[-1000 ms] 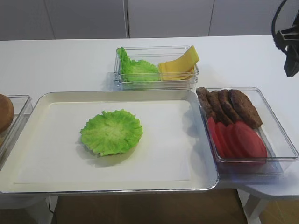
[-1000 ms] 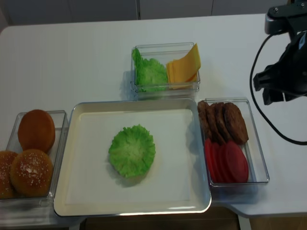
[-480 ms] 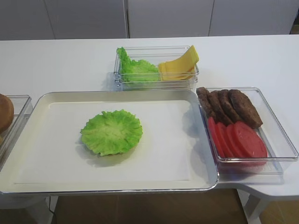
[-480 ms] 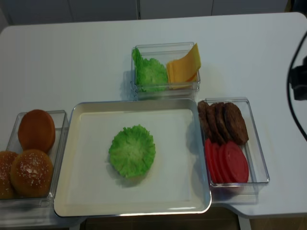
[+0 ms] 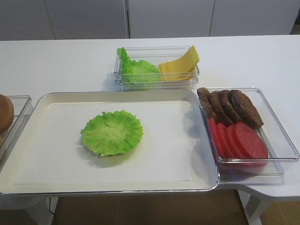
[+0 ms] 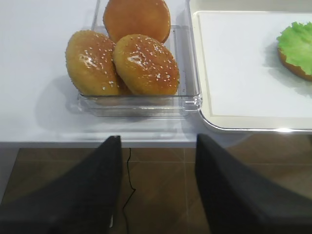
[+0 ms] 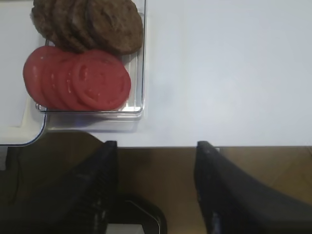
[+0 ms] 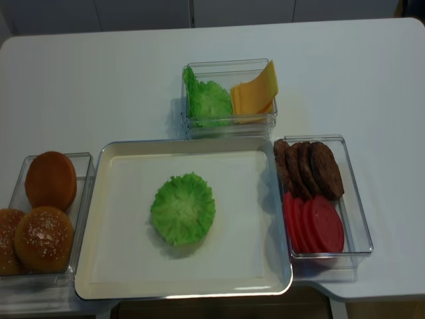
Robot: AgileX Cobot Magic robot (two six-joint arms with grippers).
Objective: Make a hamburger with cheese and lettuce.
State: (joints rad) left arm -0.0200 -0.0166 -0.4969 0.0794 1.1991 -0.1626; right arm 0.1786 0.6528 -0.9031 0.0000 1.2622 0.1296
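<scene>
Needing cheese (image 5: 180, 64) next: thin floppy squares, light, slick, likely sticking together; leaning in bin (image 8: 229, 93) near table's far edge, beside spare leaves. Best pinched at raised top corner, peeling one slice only. Lettuce (image 5: 112, 132) covers bun (image 6: 292, 66) mid tray (image 5: 47, 180); soft, easily shifted. Right claw (image 7: 153, 146) wide, empty, off table's near right edge. Left claw (image 6: 156, 144) wide, empty, off near left edge.

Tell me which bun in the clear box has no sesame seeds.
The smooth bun at the box's far end; the two sesame buns nearer the left gripper are speckled with seeds.
</scene>
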